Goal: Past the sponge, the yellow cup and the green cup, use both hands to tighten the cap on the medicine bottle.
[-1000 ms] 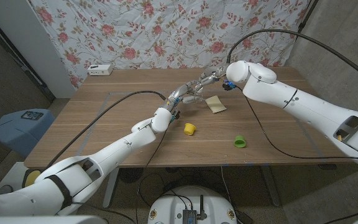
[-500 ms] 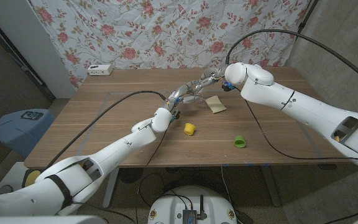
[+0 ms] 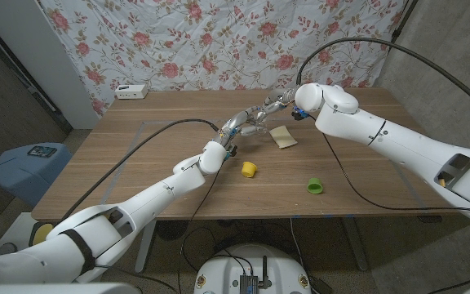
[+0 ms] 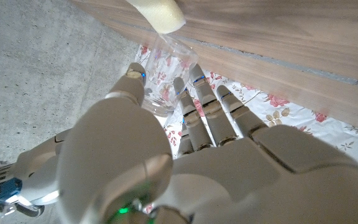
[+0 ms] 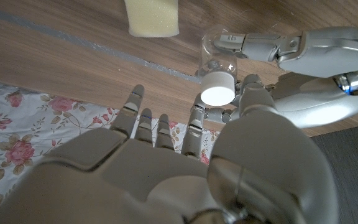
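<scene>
gripping the medicine bottle (image 5: 219,59), left hand (image 3: 247,122) (right hand (image 3: 277,103) at cap (image 5: 218,91)).

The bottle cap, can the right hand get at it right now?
Probably yes: the right hand is right at the white cap, fingers beside it, while the left hand holds the clear medicine bottle.

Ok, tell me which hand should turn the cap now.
Right, probably. The left hand already grips the clear medicine bottle around its body, while the right hand sits at the white cap, fingers beside it.
</scene>
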Controlling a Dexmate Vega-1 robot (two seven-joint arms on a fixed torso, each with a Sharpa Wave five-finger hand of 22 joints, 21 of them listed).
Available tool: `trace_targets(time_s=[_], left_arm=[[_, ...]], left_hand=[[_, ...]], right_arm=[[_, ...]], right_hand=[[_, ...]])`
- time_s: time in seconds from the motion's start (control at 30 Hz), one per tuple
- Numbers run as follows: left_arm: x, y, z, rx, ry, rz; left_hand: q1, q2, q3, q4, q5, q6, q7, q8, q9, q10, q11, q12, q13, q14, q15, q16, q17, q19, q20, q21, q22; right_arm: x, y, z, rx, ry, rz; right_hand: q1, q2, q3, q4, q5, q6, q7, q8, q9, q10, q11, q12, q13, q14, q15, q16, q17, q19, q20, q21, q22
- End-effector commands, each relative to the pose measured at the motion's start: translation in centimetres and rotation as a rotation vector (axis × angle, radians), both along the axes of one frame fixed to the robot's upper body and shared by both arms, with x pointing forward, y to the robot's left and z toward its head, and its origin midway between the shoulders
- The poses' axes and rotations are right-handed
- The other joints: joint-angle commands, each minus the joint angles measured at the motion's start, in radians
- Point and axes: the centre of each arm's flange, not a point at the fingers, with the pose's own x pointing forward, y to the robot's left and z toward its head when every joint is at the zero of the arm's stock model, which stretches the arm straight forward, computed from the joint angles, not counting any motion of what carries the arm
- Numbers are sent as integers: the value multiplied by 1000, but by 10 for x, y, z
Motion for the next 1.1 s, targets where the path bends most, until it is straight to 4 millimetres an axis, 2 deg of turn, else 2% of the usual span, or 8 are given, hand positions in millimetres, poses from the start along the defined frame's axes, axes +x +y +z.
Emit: trace_targets(time_s=[0.03,0.63,1.1], left_arm=[[-1,-2,-1,1,-2,-9],[-1,-6,-4,13,3,-26],[-3,-7,-4,16,4,-18]], left_hand=[[-6,8,9,-1,6,0,-5,1,3,40,-26,8,4,9,-81,2,0,-6,-51,-1,2],[-8,8,14,-2,5,4,-11,1,3,40,-28,8,4,11,-81,2,0,-7,-50,-1,2],[-12,8,17,-2,5,5,-17,0,3,41,-28,7,5,13,-79,2,0,-7,-51,-1,2]], right_arm=[[0,0,-2,2,-12,-6],[-2,-2,-4,11,-30,-24],[-4,-5,-4,8,-26,-28]], right_hand=[[13,-1,8,0,-1,16,-4,10,6,9,5,6,3,9,1,10,3,8,-2,8,4],[35,-1,17,1,-4,56,-12,29,15,28,-1,8,3,30,1,13,3,23,-11,8,4],[46,-3,21,4,-5,88,-8,46,23,41,-2,7,3,44,1,13,3,29,-12,6,4]])
